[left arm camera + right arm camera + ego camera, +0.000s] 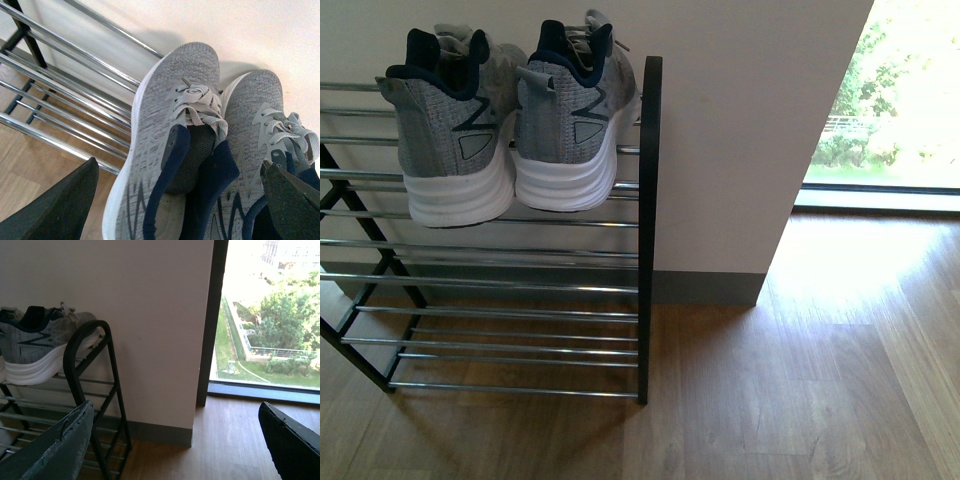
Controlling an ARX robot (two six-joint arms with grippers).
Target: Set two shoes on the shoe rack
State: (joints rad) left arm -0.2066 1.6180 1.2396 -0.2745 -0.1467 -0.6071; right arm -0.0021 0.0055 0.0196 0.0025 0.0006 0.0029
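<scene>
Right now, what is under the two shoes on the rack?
The two shoes stand on the top chrome rods of the shoe rack. Below them, lower rod shelves show, then wooden floor. The rod parts directly beneath the soles are covered.

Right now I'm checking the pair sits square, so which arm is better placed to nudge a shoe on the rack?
Left. Its open tool hangs close over both shoes, a finger showing on either side. The right tool, also open, views the shoe rack from beyond its end, apart from them.
</scene>
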